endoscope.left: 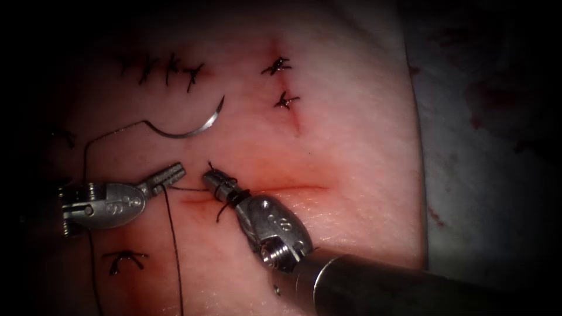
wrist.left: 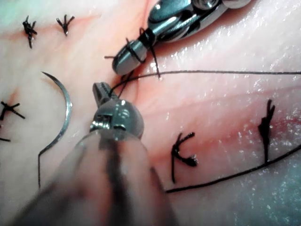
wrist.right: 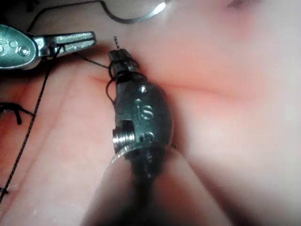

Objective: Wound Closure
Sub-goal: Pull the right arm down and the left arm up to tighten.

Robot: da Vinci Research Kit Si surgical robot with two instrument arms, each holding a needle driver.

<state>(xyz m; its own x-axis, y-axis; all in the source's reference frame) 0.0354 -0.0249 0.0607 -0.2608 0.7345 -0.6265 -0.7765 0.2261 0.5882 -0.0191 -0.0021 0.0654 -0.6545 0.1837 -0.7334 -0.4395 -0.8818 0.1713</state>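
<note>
**Thread looped on the right tool, needle lying free above the cut**

Leftmost, the left tool (endoscope.left: 170,175) comes in low over the tissue (endoscope.left: 351,146), its ribbed steel jaws closed on the thread (endoscope.left: 174,246), which drops from them toward the tissue's near edge. The thread is thin, dark and limp; it looks as though it would slip unless pinched squarely between the jaw faces, and might fray if crushed.

Above the left tool, the needle (endoscope.left: 193,130) lies flat on the tissue, free of both tools and not in the tissue: a slim, stiff, polished steel arc, its thread trailing off its left end. It is light and likely to roll, so I judge a firm hold on its curve, clear of the point, the safest.

Next, the right tool (endoscope.left: 215,178) sits at the left end of the cut (endoscope.left: 293,188), jaws closed on a short thread end, with thread wound round them. The tissue is pale, moist, soft and yielding. Finished stitches (endoscope.left: 281,82) lie beyond, toward the far edge.
</note>
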